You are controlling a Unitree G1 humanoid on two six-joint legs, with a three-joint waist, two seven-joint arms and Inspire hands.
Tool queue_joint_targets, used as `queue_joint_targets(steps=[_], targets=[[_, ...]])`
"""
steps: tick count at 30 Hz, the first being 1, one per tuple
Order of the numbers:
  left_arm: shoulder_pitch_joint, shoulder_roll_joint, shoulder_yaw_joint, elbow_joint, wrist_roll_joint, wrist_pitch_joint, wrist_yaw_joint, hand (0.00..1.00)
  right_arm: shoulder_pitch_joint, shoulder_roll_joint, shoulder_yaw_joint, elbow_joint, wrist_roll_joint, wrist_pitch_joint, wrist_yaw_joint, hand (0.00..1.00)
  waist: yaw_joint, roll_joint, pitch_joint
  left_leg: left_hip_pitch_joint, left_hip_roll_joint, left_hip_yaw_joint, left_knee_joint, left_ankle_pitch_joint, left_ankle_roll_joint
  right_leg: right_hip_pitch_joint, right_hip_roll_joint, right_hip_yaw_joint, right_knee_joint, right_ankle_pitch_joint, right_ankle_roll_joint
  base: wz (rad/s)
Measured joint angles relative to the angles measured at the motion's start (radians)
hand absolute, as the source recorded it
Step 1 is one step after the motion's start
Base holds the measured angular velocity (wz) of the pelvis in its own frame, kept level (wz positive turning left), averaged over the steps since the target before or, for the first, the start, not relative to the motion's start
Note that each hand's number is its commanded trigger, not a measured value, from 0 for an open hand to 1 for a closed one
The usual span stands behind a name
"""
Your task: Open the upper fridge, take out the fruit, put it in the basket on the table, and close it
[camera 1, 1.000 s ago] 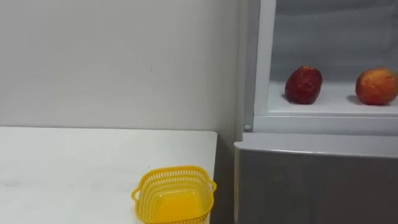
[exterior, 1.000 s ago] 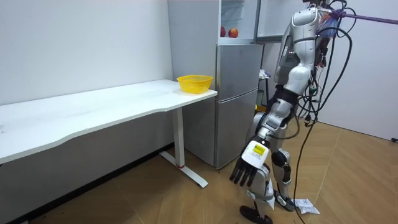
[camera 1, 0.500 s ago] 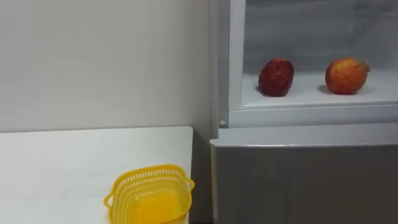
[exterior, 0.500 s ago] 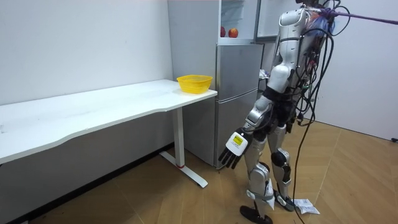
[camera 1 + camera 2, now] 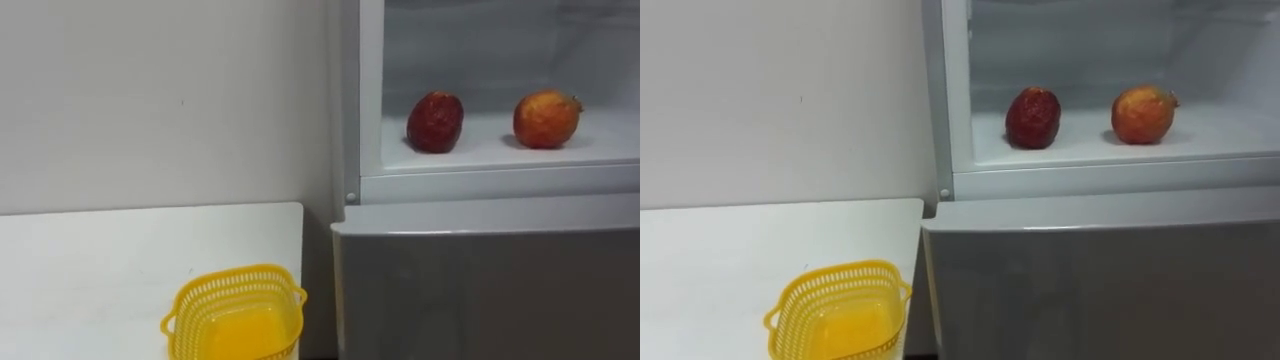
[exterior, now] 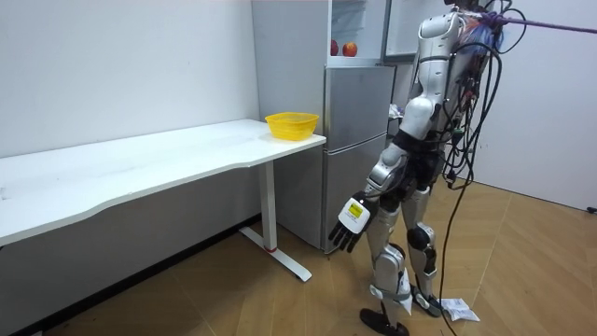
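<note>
Dark red fruit (image 5: 435, 122), orange-red fruit (image 5: 546, 119), yellow lattice basket (image 5: 233, 312), white table (image 5: 100, 260), grey fridge (image 5: 480, 290)

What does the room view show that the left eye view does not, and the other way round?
Room view: the robot standing before the fridge, its left hand hanging low with relaxed fingers, and more of the white table's length. Left eye view: up close, a dark red fruit left of an orange-red fruit, not touching, and the yellow basket with its mesh. Both: the fridge with its upper compartment open, both fruits inside, and the basket near the table's end.
</note>
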Motion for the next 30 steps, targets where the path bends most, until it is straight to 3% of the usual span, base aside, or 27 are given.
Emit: queue_joint_targets(steps=[1,3,5,6,8,10,11,12,14,16,20,23,27,30], targets=[[0.000,-0.001,0.000,-0.001,0.001,-0.001,0.000,0.00,-0.002,0.000,-0.002,-0.007,0.033,-0.010,-0.008,0.00,0.000,-0.003,-0.0018,-0.004,0.001,0.004,0.000,0.000,0.000,-0.007,0.000,0.007,0.002,0.000,0.000,-0.08],[-0.001,-0.001,0.000,-0.002,0.005,-0.014,0.002,0.00,-0.003,0.001,-0.012,-0.046,0.097,-0.035,-0.015,0.00,-0.011,-0.001,0.0048,-0.007,0.001,0.007,0.000,0.000,0.000,-0.010,0.000,0.007,0.003,0.001,0.000,-0.04],[0.002,-0.002,-0.002,-0.002,0.026,-0.038,0.003,0.00,-0.002,0.007,-0.022,-0.113,0.115,-0.075,-0.020,0.00,-0.026,0.001,0.0057,-0.005,0.002,0.015,-0.003,0.000,0.000,-0.014,0.000,0.020,0.003,0.001,0.001,-0.08],[0.001,-0.001,-0.001,-0.002,0.037,-0.045,0.002,0.00,0.004,0.009,-0.022,-0.151,0.108,-0.076,-0.019,0.00,-0.027,0.002,0.0054,-0.006,0.003,0.020,-0.003,0.000,0.000,-0.018,0.001,0.020,0.005,0.001,0.000,-0.15],[-0.008,-0.001,0.000,-0.002,0.060,-0.067,0.002,0.00,0.025,0.010,-0.026,-0.309,0.103,-0.110,-0.015,0.00,-0.040,0.005,0.0041,-0.024,0.005,0.024,-0.002,0.000,0.000,-0.043,0.001,0.025,0.012,0.005,-0.001,-0.09],[-0.004,-0.004,0.000,-0.003,0.062,-0.085,0.002,0.00,0.065,0.012,-0.039,-0.495,0.095,-0.121,-0.023,0.00,-0.041,0.009,0.0034,-0.024,0.008,0.043,-0.004,0.000,0.000,-0.056,0.002,0.045,0.020,0.005,0.000,-0.21],[-0.003,-0.003,0.000,-0.003,0.063,-0.087,0.003,0.00,0.075,0.013,-0.036,-0.564,0.092,-0.162,-0.027,0.00,-0.054,0.008,0.0031,-0.024,0.008,0.045,-0.004,0.000,0.000,-0.056,0.002,0.045,0.020,0.007,0.001,-0.15],[-0.004,-0.002,0.000,-0.003,0.065,-0.089,0.004,0.00,0.083,0.015,-0.038,-0.594,0.084,-0.171,-0.028,0.00,-0.057,0.007,0.0030,-0.024,0.008,0.045,-0.004,0.000,0.000,-0.056,0.002,0.046,0.020,0.007,0.001,-0.04],[0.000,-0.001,0.000,-0.003,0.068,-0.109,0.004,0.00,0.130,0.022,-0.042,-0.786,0.061,-0.173,-0.039,0.00,-0.062,0.007,0.0023,-0.027,0.010,0.060,-0.011,0.000,0.001,-0.069,0.003,0.056,0.021,0.009,0.001,-0.15],[-0.001,0.001,0.001,-0.004,0.068,-0.110,0.003,0.00,0.153,0.022,-0.041,-0.896,0.035,-0.191,-0.039,0.00,-0.066,0.010,0.0003,-0.034,0.018,0.075,-0.011,0.000,0.000,-0.084,0.010,0.071,0.020,0.018,-0.001,-0.26],[0.025,0.004,0.002,-0.002,0.064,-0.125,0.003,0.00,0.228,0.019,-0.069,-1.163,0.055,-0.190,-0.034,0.00,-0.091,0.008,-0.0022,-0.030,0.019,0.100,-0.020,0.000,0.000,-0.097,0.011,0.097,0.023,0.020,-0.002,-0.19],[0.038,0.008,0.003,-0.001,0.064,-0.127,0.004,0.00,0.240,0.018,-0.101,-1.312,0.051,-0.200,-0.038,0.00,-0.111,0.006,-0.0054,-0.029,0.021,0.112,-0.022,0.000,0.000,-0.103,0.013,0.105,0.023,0.024,-0.001,-0.14],[0.037,0.009,0.008,0.021,0.062,-0.130,0.004,0.00,0.261,0.019,-0.113,-1.452,0.026,-0.205,-0.041,0.00,-0.108,0.004,-0.0055,-0.014,0.027,0.134,-0.033,-0.001,0.000,-0.100,0.020,0.132,0.023,0.030,-0.002,-0.21],[0.040,0.015,-0.002,0.030,0.060,-0.130,0.003,0.00,0.261,0.018,-0.109,-1.555,-0.076,-0.208,-0.059,0.00,-0.108,0.003,-0.0077,-0.014,0.028,0.134,-0.036,-0.001,0.000,-0.099,0.023,0.135,0.026,0.034,-0.003,-0.08]])
